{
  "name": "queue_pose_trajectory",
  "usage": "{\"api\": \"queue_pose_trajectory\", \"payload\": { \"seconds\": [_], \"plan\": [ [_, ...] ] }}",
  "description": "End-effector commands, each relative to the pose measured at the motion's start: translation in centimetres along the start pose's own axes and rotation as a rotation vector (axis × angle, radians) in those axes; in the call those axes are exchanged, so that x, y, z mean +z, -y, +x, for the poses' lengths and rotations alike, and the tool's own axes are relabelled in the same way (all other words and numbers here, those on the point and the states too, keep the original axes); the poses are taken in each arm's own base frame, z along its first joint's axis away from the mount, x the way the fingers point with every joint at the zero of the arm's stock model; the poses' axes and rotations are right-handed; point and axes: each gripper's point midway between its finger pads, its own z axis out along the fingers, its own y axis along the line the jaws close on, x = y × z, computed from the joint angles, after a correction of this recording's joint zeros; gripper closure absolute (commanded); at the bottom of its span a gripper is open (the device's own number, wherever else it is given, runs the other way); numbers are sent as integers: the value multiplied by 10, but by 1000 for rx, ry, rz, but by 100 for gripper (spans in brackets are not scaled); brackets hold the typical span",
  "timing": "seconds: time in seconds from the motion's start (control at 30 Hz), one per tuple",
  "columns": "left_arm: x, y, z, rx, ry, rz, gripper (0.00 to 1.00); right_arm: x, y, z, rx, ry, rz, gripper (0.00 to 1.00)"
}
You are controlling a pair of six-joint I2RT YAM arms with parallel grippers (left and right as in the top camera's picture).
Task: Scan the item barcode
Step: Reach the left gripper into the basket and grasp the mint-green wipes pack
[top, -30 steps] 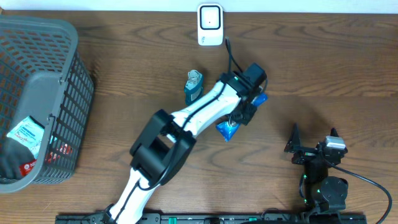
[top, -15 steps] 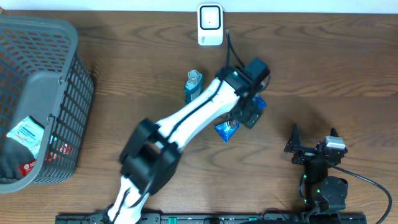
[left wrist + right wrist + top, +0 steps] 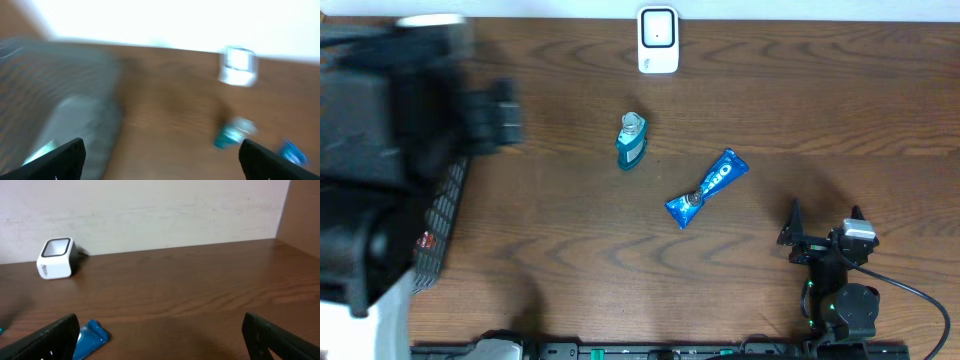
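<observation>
A blue snack packet [image 3: 707,187] lies flat on the wooden table, right of centre, and nothing touches it. It also shows in the left wrist view as the blue packet [image 3: 292,151] and in the right wrist view as the blue packet [image 3: 90,337]. The white barcode scanner [image 3: 658,40] stands at the table's far edge. My left arm [image 3: 390,140] is a dark blur high over the left side. My left gripper [image 3: 162,162] is open and empty. My right gripper [image 3: 823,235] rests open near the front right, with nothing between its fingers.
A small teal bottle [image 3: 631,141] stands left of the packet. A grey mesh basket [image 3: 440,225] holding packaged goods sits at the left edge, mostly hidden by the blurred left arm. The basket [image 3: 65,100] fills the left of the left wrist view.
My left gripper opened and let go of the blue packet, which now lies on the table. The left arm swung up and away to the left, over the basket. The right arm stayed still.
</observation>
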Motion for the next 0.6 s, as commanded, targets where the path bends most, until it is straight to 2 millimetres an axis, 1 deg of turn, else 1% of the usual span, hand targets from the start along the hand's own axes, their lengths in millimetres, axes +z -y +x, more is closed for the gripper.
{"api": "queue_pose_trajectory", "payload": {
  "seconds": [0.0, 0.03, 0.1, 0.17, 0.27, 0.33, 0.43, 0.57],
  "plan": [
    [3, -79, 12, -235, -34, -240, 2, 0, -2, 0, -13, 1, -6, 1],
    [2, -100, 18, -288, -43, -303, 2, 0, -2, 0, -13, 1, -6, 1],
    [5, -135, 32, -370, -75, -406, 2, 0, -2, 0, -13, 1, -6, 1],
    [14, -156, 46, -419, -114, -466, 1, 0, -2, 0, -13, 1, -6, 1],
    [39, -187, 72, -480, -166, -541, 0, 0, -2, 0, -13, 1, -6, 1],
    [55, -200, 89, -515, -193, -571, 0, 0, -2, 0, -13, 1, -6, 1],
    [83, -221, 124, -556, -243, -614, 0, 0, -2, 0, -13, 1, -6, 1],
    [111, -238, 160, -597, -270, -641, 0, 0, -2, 0, -13, 1, -6, 1]
  ]
}}
